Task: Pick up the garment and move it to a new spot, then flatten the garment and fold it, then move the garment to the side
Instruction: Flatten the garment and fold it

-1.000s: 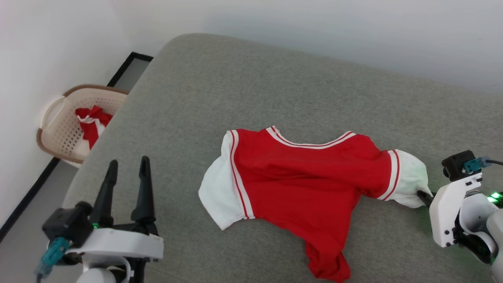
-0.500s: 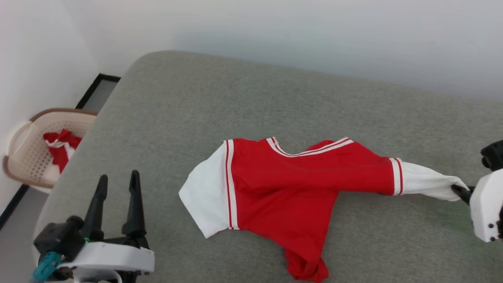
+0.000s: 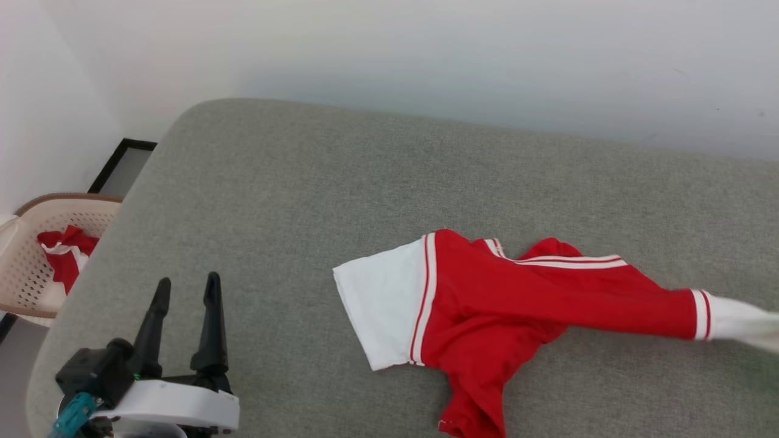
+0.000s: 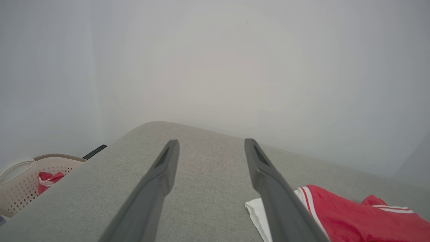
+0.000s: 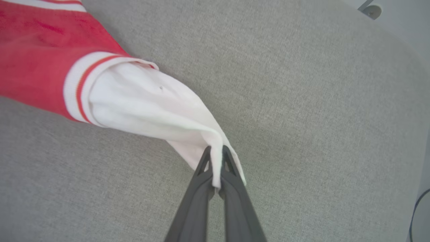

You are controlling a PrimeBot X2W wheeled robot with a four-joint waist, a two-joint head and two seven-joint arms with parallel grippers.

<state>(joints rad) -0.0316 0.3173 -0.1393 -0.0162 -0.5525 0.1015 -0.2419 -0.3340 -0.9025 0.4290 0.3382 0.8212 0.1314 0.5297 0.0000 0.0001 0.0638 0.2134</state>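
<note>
Your right gripper (image 5: 216, 150) is clamped on the garment (image 5: 30, 47), at the very tip of its white sleeve (image 5: 151, 107). In the right wrist view you see the two dark fingers meeting with a fold of white cloth squeezed between them. From there the sleeve runs taut back to its red-and-white striped trim.

The garment lies on the grey cushion (image 3: 304, 182), on the cushion's right half and nearer its front edge than its back. The gripped sleeve stretches off toward the cushion's right side, blurred where it leaves the head view. The red body is drawn long that way, with the striped neck trim creased and partly folded over. The other white sleeve lies flat and spread toward the cushion's middle. A twisted red tail of the hem trails toward the cushion's front edge.

Your left gripper (image 3: 188, 280) is over the cushion's front left corner, its fingers spread wide with nothing between them and pointing toward the cushion's back edge. It is well apart from the garment.

Off the cushion's left side, lower down, sits a cream perforated basket (image 3: 18, 277) with a brown rim. A red-and-white cloth bundle (image 3: 61, 255) lies inside it. A pale wall (image 3: 426, 55) rises behind the cushion's back edge.
</note>
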